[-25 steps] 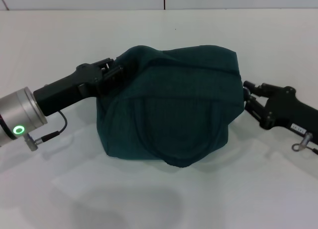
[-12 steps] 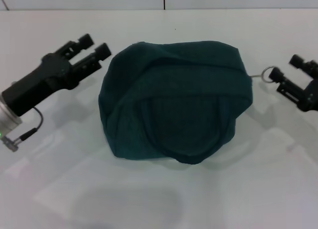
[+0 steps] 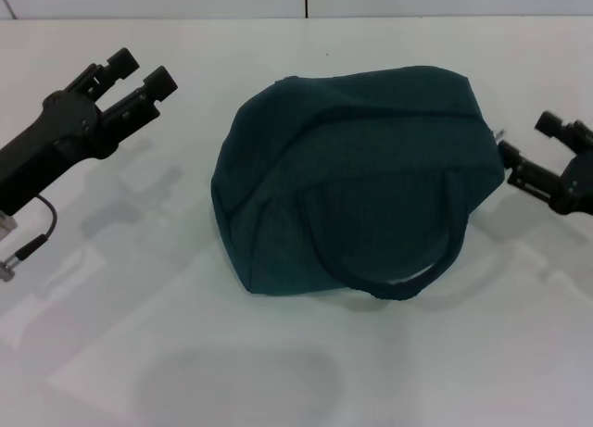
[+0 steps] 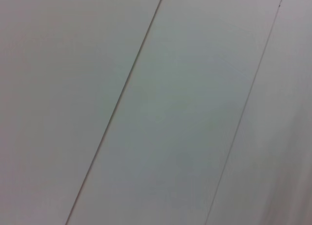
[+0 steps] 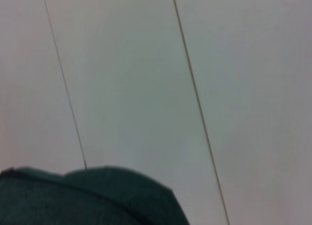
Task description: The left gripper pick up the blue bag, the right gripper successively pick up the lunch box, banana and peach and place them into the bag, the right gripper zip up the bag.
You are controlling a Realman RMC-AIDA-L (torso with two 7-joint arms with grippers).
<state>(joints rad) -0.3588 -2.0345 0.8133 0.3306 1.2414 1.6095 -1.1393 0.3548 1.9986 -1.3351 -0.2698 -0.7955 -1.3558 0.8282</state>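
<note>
Head view: saw the blue bag [image 3: 357, 182] lying closed on the white table [image 3: 278, 353], one loop handle [image 3: 375, 260] draped down its front. Found the left gripper [image 3: 141, 70] well apart on the bag's left, fingers spread, empty. Found the right gripper [image 3: 539, 144] just beside the bag's right end, released, holding nothing.

Left wrist view: showed only pale panels.

Right wrist view: caught the bag's top edge [image 5: 87, 198] below pale panels.
</note>
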